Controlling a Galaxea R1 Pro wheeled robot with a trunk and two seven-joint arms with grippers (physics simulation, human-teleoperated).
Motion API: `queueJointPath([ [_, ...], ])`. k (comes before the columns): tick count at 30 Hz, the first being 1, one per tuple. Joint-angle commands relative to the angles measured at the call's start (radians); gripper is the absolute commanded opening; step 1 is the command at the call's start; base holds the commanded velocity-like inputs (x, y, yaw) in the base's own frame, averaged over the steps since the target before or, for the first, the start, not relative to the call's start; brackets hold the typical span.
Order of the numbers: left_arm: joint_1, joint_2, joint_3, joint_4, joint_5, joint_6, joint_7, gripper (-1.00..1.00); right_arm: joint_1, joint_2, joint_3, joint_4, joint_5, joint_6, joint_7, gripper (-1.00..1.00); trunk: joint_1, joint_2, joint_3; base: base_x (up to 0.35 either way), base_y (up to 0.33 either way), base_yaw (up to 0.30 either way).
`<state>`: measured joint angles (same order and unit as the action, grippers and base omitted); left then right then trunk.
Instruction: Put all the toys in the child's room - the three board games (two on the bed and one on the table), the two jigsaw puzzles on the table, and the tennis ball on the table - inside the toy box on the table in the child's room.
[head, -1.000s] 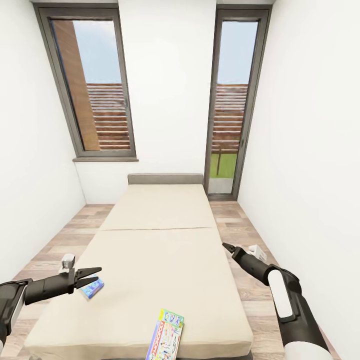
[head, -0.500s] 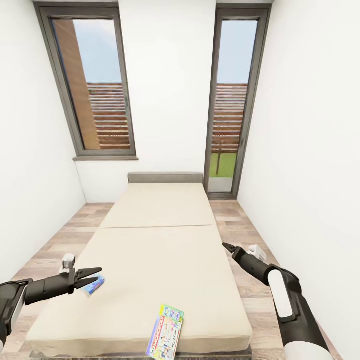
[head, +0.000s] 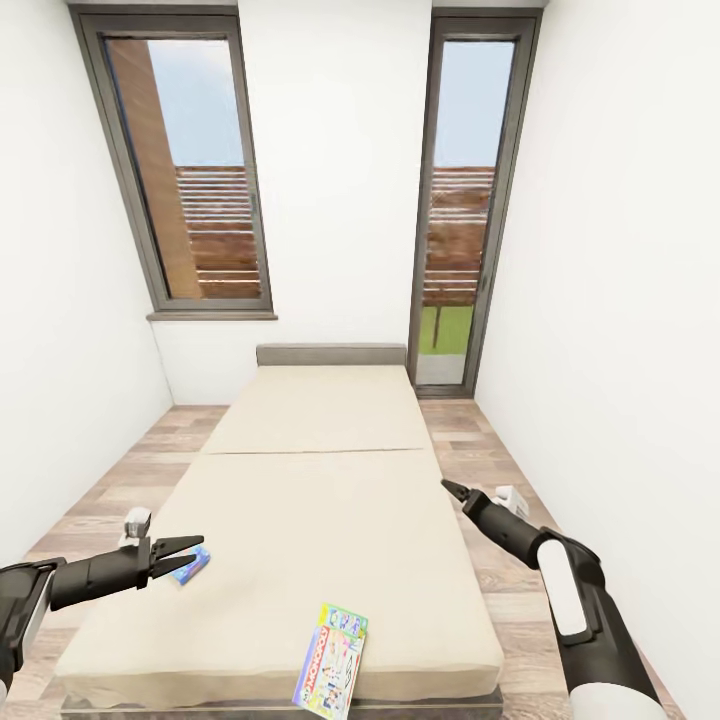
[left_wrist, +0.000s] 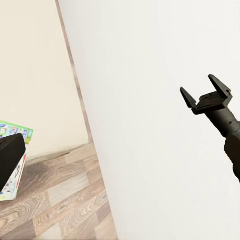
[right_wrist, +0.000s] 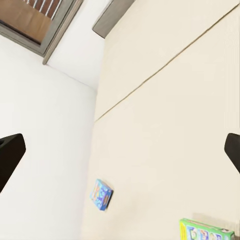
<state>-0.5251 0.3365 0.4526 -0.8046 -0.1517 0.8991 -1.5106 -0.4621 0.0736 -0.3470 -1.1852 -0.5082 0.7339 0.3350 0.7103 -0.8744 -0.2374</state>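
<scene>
Two board games lie on the beige bed. The Monopoly board game overhangs the bed's near edge and also shows as the Monopoly box. The light-blue board game rests at the bed's left edge, and is the blue box in the right wrist view. My left gripper hangs open just in front of it, holding nothing. My right gripper is open and empty beside the bed's right edge, seen too as the right gripper. The table, toy box, jigsaw puzzles and tennis ball are out of view.
Narrow strips of wood-plank floor run along both sides of the bed between white walls. A window and a glazed door are in the far wall. A small white part sits on the wrist of my right arm.
The whole view has drawn back a little from the bed, so more of its near edge shows. Both arms hold the same pose and both grippers stay open.
</scene>
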Motion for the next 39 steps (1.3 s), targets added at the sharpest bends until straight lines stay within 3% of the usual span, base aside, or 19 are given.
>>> queueJointPath([
  [1,-0.001,-0.001,0.003,-0.001,-0.011,0.010,-0.008,1.00,-0.001,0.001,-0.004,-0.001,-0.003,0.007,0.009,1.00,0.004,-0.008,-0.005,-0.001,0.000,0.000],
  [9,-0.001,-0.004,0.002,-0.001,-0.011,0.008,-0.007,1.00,-0.001,-0.003,-0.005,-0.001,-0.034,0.007,0.016,1.00,0.035,-0.064,-0.030,-0.003,0.000,0.000],
  [19,-0.001,-0.026,0.000,-0.001,-0.012,0.004,0.014,1.00,-0.001,-0.009,-0.004,-0.017,-0.127,0.006,0.014,1.00,0.073,-0.134,-0.061,-0.192,0.000,0.000],
  [25,-0.001,-0.033,0.000,-0.001,-0.009,0.003,0.086,1.00,-0.001,-0.008,-0.003,-0.048,-0.135,0.006,0.010,1.00,0.096,-0.176,-0.080,-0.043,0.000,0.000],
  [39,-0.001,-0.057,-0.002,-0.001,-0.009,-0.025,0.101,1.00,-0.001,-0.004,0.000,-0.051,-0.136,0.006,0.013,1.00,0.150,-0.274,-0.124,-0.182,0.000,0.000],
])
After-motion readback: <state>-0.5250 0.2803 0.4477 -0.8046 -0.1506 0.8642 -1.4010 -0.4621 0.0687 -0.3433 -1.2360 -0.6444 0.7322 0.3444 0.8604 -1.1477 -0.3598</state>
